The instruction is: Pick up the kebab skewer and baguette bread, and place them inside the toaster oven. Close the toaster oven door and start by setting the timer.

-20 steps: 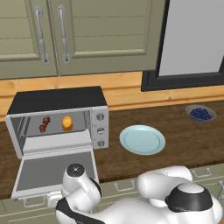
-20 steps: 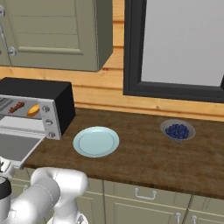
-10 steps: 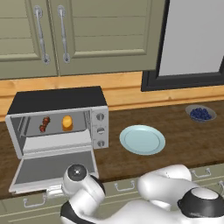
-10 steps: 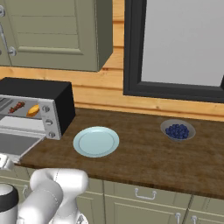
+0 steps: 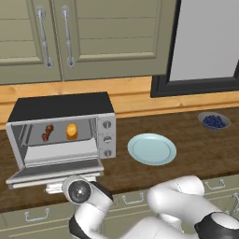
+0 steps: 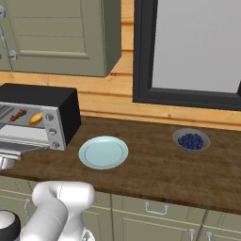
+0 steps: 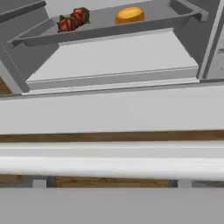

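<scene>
Both foods are in: the dark red kebab skewer and the golden-orange stubby baguette bread lie side by side on the grey inner tray of the boxy silver toaster oven on the brown wooden worktop. So I judge the step in hand is closing the silver-framed glass oven door, which is partly raised but still open. My tool, jaws spread wide, sits just below the door's silver bar handle. Next I must lift that edge upward to swing it shut, then turn the timer knob.
</scene>
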